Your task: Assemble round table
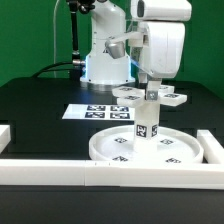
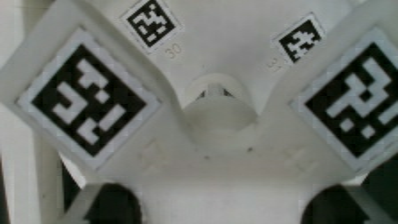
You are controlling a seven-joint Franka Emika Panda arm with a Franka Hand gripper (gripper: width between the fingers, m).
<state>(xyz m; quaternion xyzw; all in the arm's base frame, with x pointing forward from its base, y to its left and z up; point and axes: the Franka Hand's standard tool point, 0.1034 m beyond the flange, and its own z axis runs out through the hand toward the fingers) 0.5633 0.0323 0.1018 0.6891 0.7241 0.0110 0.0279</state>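
Observation:
In the exterior view the large rimmed white disc lies flat near the front wall. The short tagged cylinder leg stands upright at its middle. The cross-shaped foot sits on top of the leg, its arms carrying black-and-white tags. My gripper comes straight down onto the foot's centre. In the wrist view the foot fills the picture. Its white body spans the whole gap between my two dark fingertips, which press on its sides. The gripper is shut on it. The foot hides most of the leg in this view.
The marker board lies flat on the black table behind the disc. Long white border walls run along the front, the exterior view's left and right. The robot's base stands at the back.

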